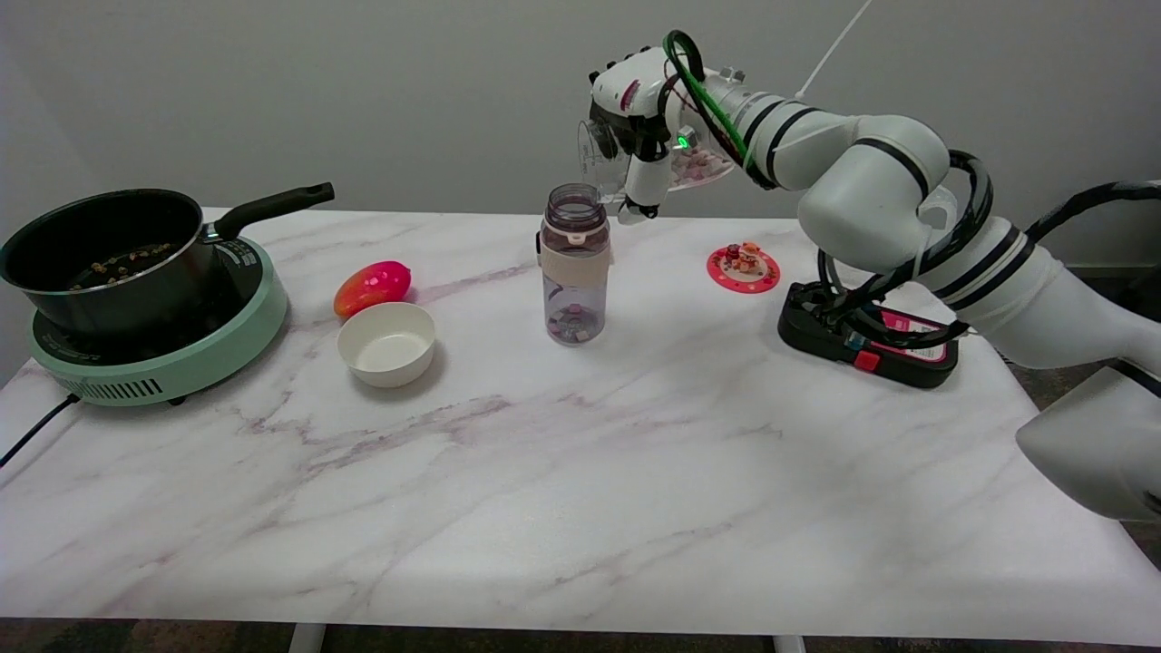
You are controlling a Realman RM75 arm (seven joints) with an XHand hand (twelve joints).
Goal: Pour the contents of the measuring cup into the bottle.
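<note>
Above the table, your right hand (638, 118) grips the tilted measuring cup (606, 159) just beside the open bottle (575, 265), so its contents can fall into the mouth.

A single head view looks from above the near edge of the marble bench (544, 508), down and across it toward the grey wall. It stands far enough back to take in nearly the whole benchtop.
</note>
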